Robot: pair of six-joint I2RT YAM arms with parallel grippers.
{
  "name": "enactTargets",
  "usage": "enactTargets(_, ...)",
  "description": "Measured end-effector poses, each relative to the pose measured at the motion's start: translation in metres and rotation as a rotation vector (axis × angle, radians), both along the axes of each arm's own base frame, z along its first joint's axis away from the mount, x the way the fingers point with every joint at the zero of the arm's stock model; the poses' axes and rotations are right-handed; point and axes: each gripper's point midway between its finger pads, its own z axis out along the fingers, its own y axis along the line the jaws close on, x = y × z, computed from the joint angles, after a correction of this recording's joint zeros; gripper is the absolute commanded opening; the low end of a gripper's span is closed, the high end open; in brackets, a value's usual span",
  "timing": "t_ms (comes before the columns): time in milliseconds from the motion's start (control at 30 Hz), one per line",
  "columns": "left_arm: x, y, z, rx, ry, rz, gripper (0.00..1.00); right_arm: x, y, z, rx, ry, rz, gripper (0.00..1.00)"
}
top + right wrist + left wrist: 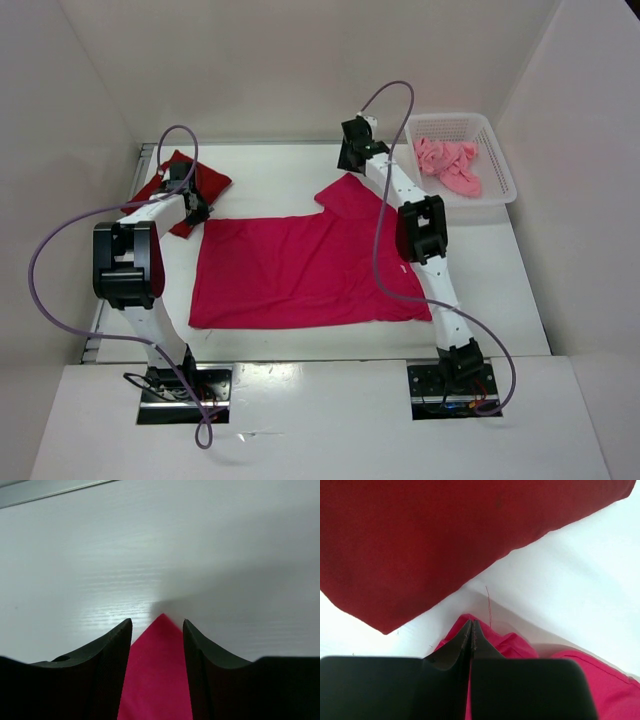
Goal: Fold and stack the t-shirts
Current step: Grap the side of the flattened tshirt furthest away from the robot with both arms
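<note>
The bright magenta-pink t-shirt (300, 270) lies spread on the table, one sleeve pointing to the back right. My left gripper (196, 212) is shut on its back left corner (510, 645), right next to the folded dark red t-shirt (190, 185), which fills the top of the left wrist view (445, 540). My right gripper (350, 160) is open over the tip of the magenta sleeve (159, 670), with the cloth lying between the fingers (112, 652). The light salmon pink t-shirt (450, 165) lies crumpled in the white mesh basket (495, 190).
White walls enclose the table on the left, back and right. The basket stands at the back right corner. A metal strip runs along the table's back edge (50, 492). Purple cables loop off both arms.
</note>
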Motion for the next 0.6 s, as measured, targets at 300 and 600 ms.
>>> enactTargets(300,0.000,-0.001,0.000,-0.007,-0.003,-0.003,0.00,0.003,0.000,-0.032,-0.038,0.055,0.020,0.40)
enactTargets(600,0.001,-0.003,0.004,-0.013,-0.011,-0.007,0.00,-0.002,0.003,-0.034,-0.038,0.082,0.026,0.00)
